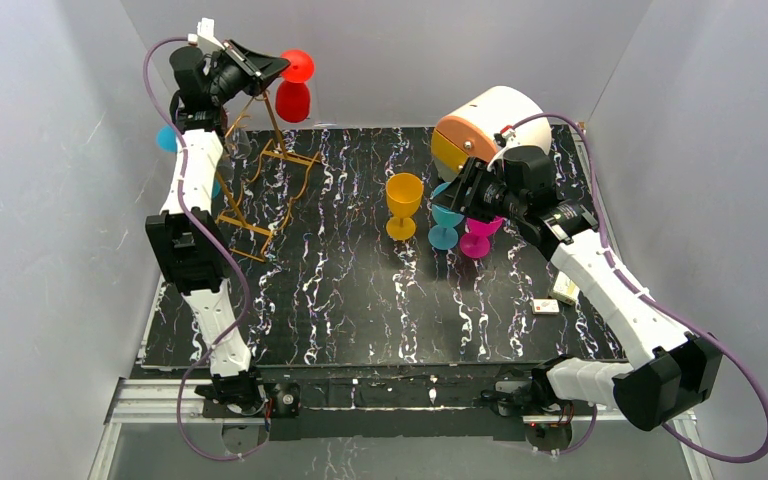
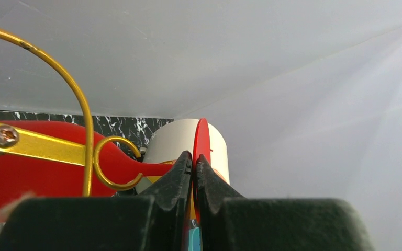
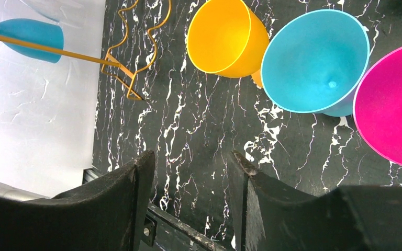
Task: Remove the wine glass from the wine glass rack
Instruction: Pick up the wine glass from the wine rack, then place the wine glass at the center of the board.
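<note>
Since the red wine glass [image 1: 293,98] is already off the wine glass rack [image 2: 47,149], held beside its top, over the far left corner of the worktop [image 1: 360,310], the left arm is judged the only one placed to carry it away, the right being well apart. Noted: the left gripper [image 2: 193,157] is clenched on the glass's foot, which is seen edge-on as a thin red disc pinched between the fingers [image 2: 172,180]. In the left wrist view the long axis of the glass is read as running away to the left of the fingers. The stem is free of a curled loop hook [image 2: 95,162], and the bowl lies beyond it, partly hidden by the rack's gold bar. The lift is therefore judged to turn on the stem being slipped out through the loop's open side, since the bowl would be caught on a straight pull along the axis. The glass is noted as opaque, glossy red, with a slim stem and a flat round foot. Recorded: the right gripper [image 3: 191,157] is parted and holding nothing, hovering over the worktop beside a yellow glass [image 3: 225,39], a teal glass [image 3: 314,60] and a magenta glass [image 3: 392,107].
</note>
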Robot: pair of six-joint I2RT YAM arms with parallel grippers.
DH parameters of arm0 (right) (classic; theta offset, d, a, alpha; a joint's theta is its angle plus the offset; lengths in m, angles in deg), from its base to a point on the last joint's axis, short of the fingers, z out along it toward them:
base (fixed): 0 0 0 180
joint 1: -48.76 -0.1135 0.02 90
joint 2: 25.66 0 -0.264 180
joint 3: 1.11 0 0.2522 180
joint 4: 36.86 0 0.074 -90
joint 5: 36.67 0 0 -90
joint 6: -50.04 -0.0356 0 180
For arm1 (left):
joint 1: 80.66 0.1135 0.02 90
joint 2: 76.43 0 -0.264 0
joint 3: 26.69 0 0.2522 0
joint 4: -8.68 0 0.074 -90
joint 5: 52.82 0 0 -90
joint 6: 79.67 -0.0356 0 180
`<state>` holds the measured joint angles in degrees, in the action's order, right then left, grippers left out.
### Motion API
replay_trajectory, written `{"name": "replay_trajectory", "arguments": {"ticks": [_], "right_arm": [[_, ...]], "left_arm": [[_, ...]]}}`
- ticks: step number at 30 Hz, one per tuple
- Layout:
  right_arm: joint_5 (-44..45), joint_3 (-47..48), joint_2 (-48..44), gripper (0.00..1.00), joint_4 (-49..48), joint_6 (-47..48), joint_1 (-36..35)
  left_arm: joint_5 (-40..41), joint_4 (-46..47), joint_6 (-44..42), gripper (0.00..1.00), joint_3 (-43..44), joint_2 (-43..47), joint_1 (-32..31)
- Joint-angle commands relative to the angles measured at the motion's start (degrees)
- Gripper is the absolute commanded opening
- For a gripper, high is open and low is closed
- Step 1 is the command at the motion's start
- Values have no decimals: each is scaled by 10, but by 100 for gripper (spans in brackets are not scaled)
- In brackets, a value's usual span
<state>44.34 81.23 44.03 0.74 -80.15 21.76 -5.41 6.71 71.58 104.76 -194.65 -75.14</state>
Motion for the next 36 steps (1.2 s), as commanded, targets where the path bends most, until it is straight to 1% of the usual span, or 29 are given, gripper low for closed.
{"name": "replay_trajectory", "arguments": {"ticks": [1,6,11,15,17,20,23,24,27,30,32,34,36], "right_arm": [[5,13,-15,61,-11,-2,1],[1,12,-15,61,-17,-5,2],[-1,9,-13,61,-23,-7,2],[-15,-2,-17,62,-49,-4,1],[-33,-9,-22,63,-75,1,2],[-51,-25,-32,64,-115,1,2],[-59,-36,-38,65,-137,-2,2],[-61,-39,-39,65,-141,-3,2],[-85,-60,-52,67,-179,2,2],[-99,-101,-89,69,-283,2,2],[-85,-114,-107,71,-315,8,3],[-78,-113,-117,74,-319,25,2],[-87,-111,-118,76,-323,38,3]], "left_arm": [[-37,60,22,0,-3,31,3],[-78,177,88,0,-36,39,2],[-103,184,82,0,-44,50,1],[-106,193,57,0,-93,85,-9],[-113,210,60,0,-93,92,-15],[-135,235,76,0,-70,86,-30],[-144,238,65,0,-75,93,-47],[-144,238,57,0,-84,98,-62],[-110,272,40,0,-150,134,-113],[-96,275,-19,0,-224,187,-161],[-83,265,-41,0,-256,219,-170],[-82,256,-50,0,-286,245,-172],[-70,229,-83,0,-319,275,-178]]}}
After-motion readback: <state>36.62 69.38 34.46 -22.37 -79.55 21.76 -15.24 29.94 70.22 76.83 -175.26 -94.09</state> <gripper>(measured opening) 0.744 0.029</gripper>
